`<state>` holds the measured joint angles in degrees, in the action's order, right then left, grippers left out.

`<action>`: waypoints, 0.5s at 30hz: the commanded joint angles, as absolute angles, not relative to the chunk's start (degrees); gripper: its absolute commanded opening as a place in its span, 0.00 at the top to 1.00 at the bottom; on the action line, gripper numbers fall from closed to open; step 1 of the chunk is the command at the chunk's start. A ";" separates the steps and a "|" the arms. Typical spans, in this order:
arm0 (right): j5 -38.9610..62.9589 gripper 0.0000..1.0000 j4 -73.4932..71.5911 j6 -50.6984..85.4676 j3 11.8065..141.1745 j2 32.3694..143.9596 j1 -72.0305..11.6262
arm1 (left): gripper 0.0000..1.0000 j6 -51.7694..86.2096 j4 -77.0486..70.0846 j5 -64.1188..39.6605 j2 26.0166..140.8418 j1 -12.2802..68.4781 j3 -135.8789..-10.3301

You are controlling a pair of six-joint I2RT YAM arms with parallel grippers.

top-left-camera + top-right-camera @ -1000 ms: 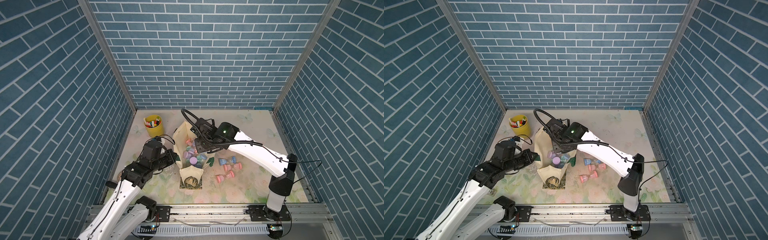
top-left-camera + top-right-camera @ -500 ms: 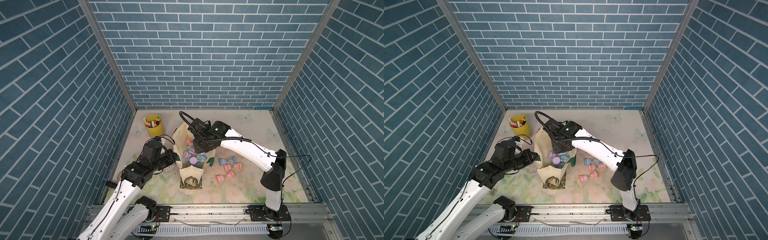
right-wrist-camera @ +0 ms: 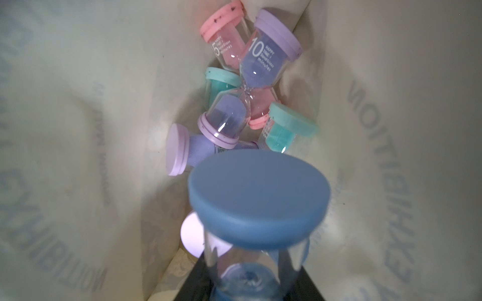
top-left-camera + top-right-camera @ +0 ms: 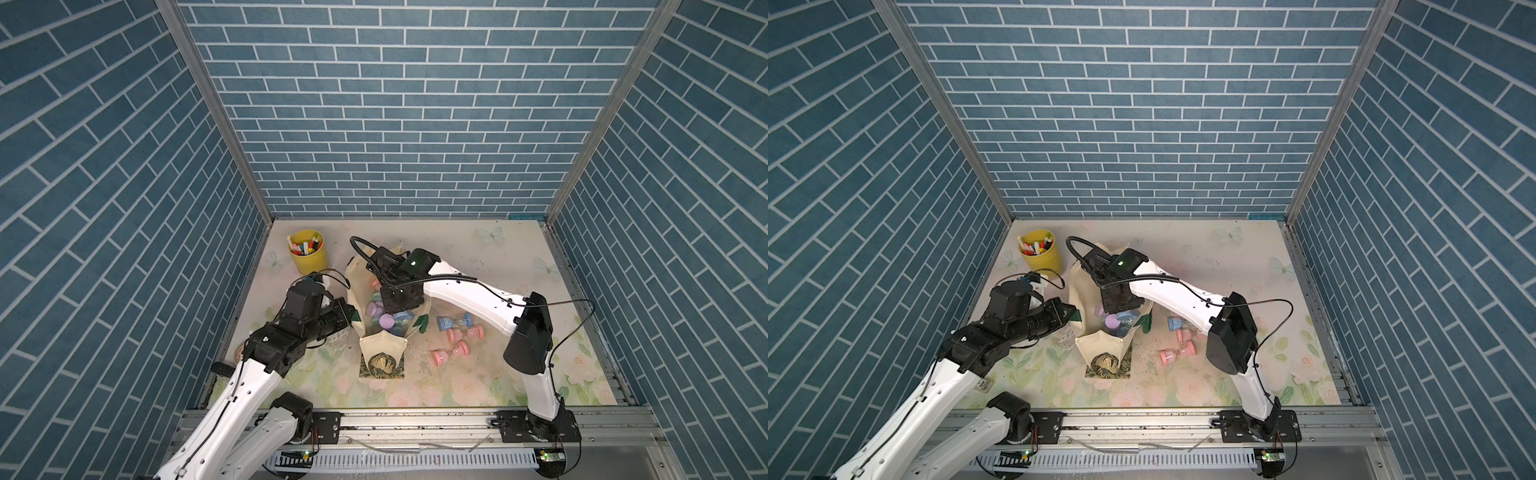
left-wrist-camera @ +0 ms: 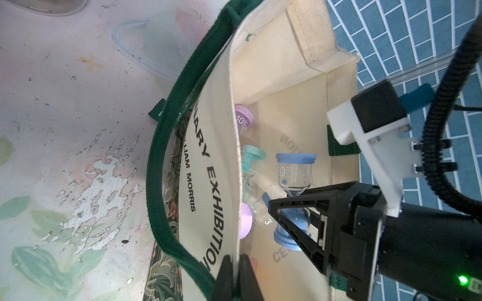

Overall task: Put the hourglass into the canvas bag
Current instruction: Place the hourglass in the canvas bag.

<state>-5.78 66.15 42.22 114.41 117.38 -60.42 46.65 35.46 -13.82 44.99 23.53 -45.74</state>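
Blue hourglass [image 5: 294, 172] clamped in right hand [image 5: 284, 202] — plain in wrist views — left hand [image 5: 236, 263] pinching canvas bag [image 5: 216, 109].

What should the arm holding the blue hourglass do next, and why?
Probably open the right gripper and let the blue hourglass drop. It hangs inside the canvas bag, above the other hourglasses lying there, while the left gripper pinches the bag open.
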 commanded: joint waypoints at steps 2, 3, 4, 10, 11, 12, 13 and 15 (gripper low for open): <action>-6.45 0.70 67.26 44.48 115.24 118.11 -60.20 | 1.00 45.66 35.83 -13.31 45.07 22.86 -46.00; -6.67 0.65 67.80 44.41 115.87 117.97 -60.21 | 1.00 45.68 35.69 -13.43 45.23 22.77 -46.10; -7.23 0.61 68.29 44.38 116.53 117.72 -60.21 | 1.00 45.75 35.42 -13.46 45.35 22.76 -45.99; -9.83 0.35 69.69 43.99 118.85 115.04 -60.23 | 1.00 44.70 34.97 -14.91 46.91 22.51 -46.42; -10.11 0.32 69.87 43.96 119.05 114.67 -60.18 | 1.00 44.48 35.07 -14.93 47.02 22.50 -46.48; -10.42 0.32 70.24 43.95 119.43 114.36 -60.23 | 1.00 44.39 35.02 -14.98 46.94 22.42 -46.51; -10.88 0.33 70.97 44.02 120.20 114.25 -60.25 | 1.00 44.38 34.88 -15.04 46.84 22.41 -46.43; -12.40 0.36 73.17 44.14 122.57 113.80 -60.36 | 1.00 44.52 34.50 -15.33 46.89 22.33 -46.42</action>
